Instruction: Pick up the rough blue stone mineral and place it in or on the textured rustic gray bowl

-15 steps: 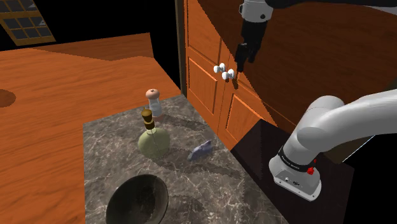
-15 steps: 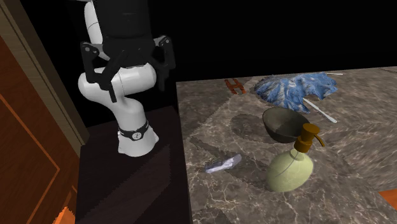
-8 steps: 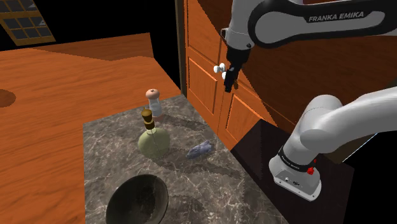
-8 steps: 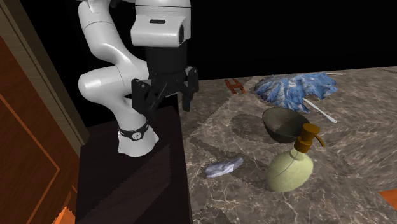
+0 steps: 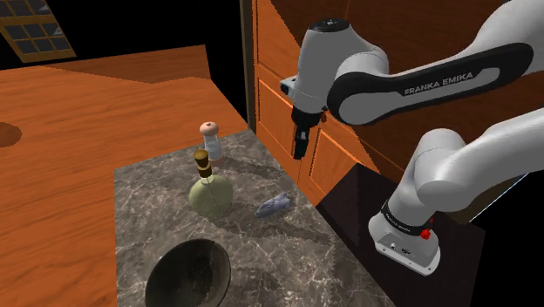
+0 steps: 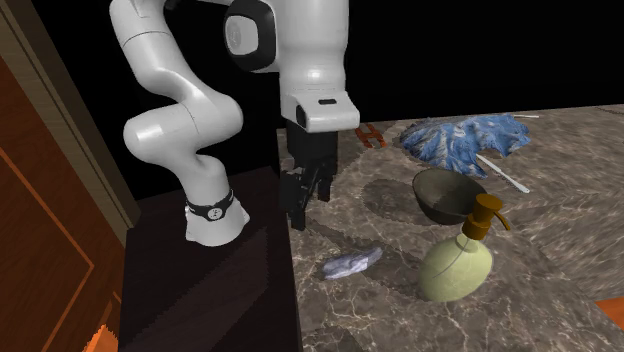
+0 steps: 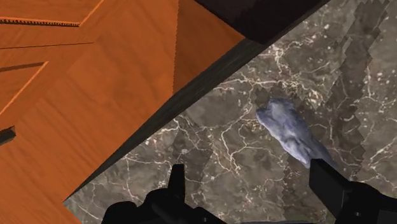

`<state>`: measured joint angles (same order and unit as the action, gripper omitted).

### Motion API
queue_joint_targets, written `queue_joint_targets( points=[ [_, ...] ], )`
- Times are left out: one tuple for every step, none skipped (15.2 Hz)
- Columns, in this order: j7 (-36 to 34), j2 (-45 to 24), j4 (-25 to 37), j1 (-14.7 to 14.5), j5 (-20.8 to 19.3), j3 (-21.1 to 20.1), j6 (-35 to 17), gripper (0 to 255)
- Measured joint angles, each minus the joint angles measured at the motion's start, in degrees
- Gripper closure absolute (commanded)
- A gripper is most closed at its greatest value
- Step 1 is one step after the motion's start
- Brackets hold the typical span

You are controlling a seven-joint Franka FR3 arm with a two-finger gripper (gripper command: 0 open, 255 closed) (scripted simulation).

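Note:
The pale blue-grey stone (image 5: 275,205) lies on the marble counter near the edge by the stand, also seen in the second exterior view (image 6: 351,262). The dark round bowl (image 5: 187,275) sits at the counter's near end in the shoulder view and behind the soap bottle in the second exterior view (image 6: 446,198). My gripper (image 5: 299,148) hangs open in the air above the counter's edge, some way above the stone (image 7: 292,130). In the wrist view the stone lies close to one of the two spread fingers (image 7: 318,173). Nothing is held.
A pale green soap bottle (image 5: 209,194) stands between stone and bowl. A small shaker (image 5: 210,139) stands at the counter's far end. A blue duster (image 6: 465,140) lies beyond the bowl. An orange wooden cabinet (image 5: 283,83) rises right beside the counter, close to the gripper.
The arm has swung down: the gripper dropped from high by the cabinet knobs to just above the counter edge, closer to the stone. Its fingers stay open. The stone has tipped over flatter in about the same spot.

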<state>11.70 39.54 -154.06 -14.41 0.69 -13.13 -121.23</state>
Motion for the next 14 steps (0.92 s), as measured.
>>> queue_joint_targets(
  points=[
    [0.65,-0.49,-1.29,-0.87,-0.09,-0.69,-2.27,0],
    [1.29,-1.51,-2.22,-1.59,-0.3,-1.39,-4.66,0],
    [1.72,-2.66,-3.23,-2.35,-0.51,-2.26,-7.25,0],
    [2.18,-3.76,-4.27,-3.05,-0.79,-3.09,-9.83,0],
    [2.51,-5.2,-5.26,-3.67,-1.15,-4.03,-12.67,0],
    [2.7,-6.61,-5.77,-4.27,-1.57,-5.06,-15.04,0],
    [3.33,-7.29,-6.9,-4.8,-2.05,-5.67,-17.34,0],
    [3.73,-9.13,-7.49,-4.84,-2.94,-6.51,-20.17,0],
    [3.79,-11.24,-8.24,-4.74,-4.02,-7.62,-23.43,0],
    [3.37,-13.05,-9.03,-4.82,-5.08,-9.07,-26.45,0],
    [3.08,-14.69,-9.24,-4.66,-6.35,-10.42,-28.79,0],
    [2.68,-15.88,-10.29,-4.44,-7.74,-11.81,-31.42,0],
    [1.68,-18.48,-10.29,-2.91,-10.17,-13.82,-34.47,0],
    [0.03,-21.03,-10.25,-1.12,-12.97,-16.2,-37.33,0]
  ],
)
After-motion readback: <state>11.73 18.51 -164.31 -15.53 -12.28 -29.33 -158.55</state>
